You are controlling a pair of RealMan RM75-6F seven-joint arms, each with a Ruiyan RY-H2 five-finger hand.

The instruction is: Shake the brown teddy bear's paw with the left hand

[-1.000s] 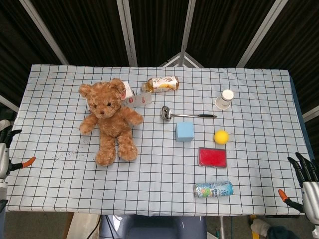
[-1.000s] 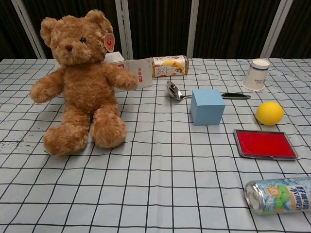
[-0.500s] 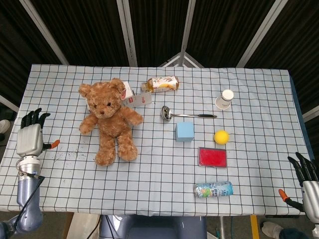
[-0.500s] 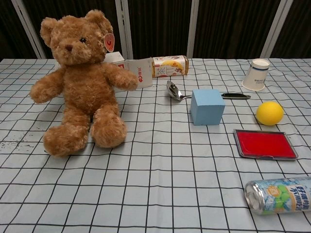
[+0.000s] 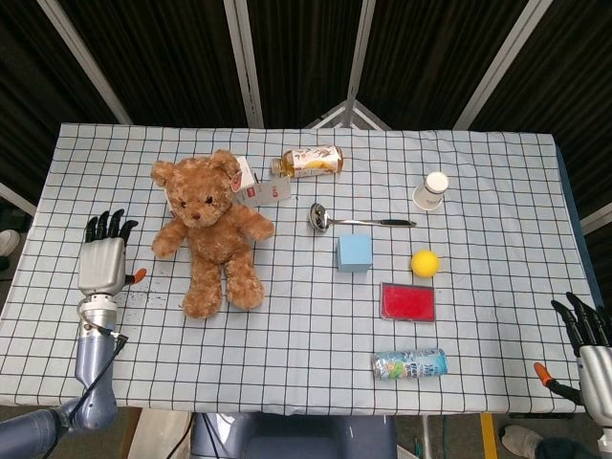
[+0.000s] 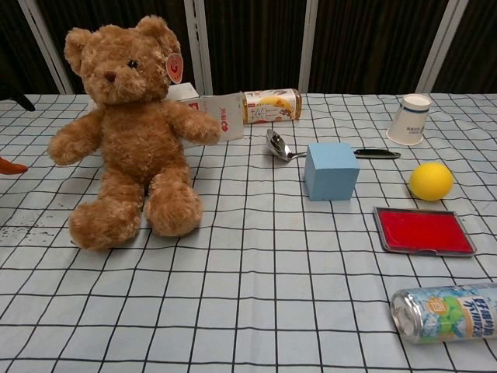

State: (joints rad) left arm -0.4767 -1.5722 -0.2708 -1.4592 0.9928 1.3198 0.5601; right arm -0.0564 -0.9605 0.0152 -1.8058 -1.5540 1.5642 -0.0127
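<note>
The brown teddy bear (image 5: 207, 229) (image 6: 128, 128) sits upright on the checked cloth at the left, arms spread. Its paw (image 5: 164, 245) (image 6: 62, 149) on the left side sticks out toward the table's left edge. My left hand (image 5: 103, 257) hovers over the cloth just left of that paw, fingers straight and apart, holding nothing and not touching the bear. In the chest view only its dark fingertip and orange thumb tip (image 6: 9, 165) show at the left border. My right hand (image 5: 585, 346) hangs off the table's front right corner, fingers spread, empty.
Behind the bear lie a small carton (image 5: 268, 191) and a tea bottle (image 5: 309, 161). A ladle (image 5: 330, 219), blue cube (image 5: 354, 252), yellow ball (image 5: 425, 263), paper cup (image 5: 431, 190), red tin (image 5: 408, 302) and a can (image 5: 410, 363) lie to the right.
My left hand has come in lower from the table's left edge and moved right over the cloth, close to the bear's paw. The right hand and the bear have stayed still.
</note>
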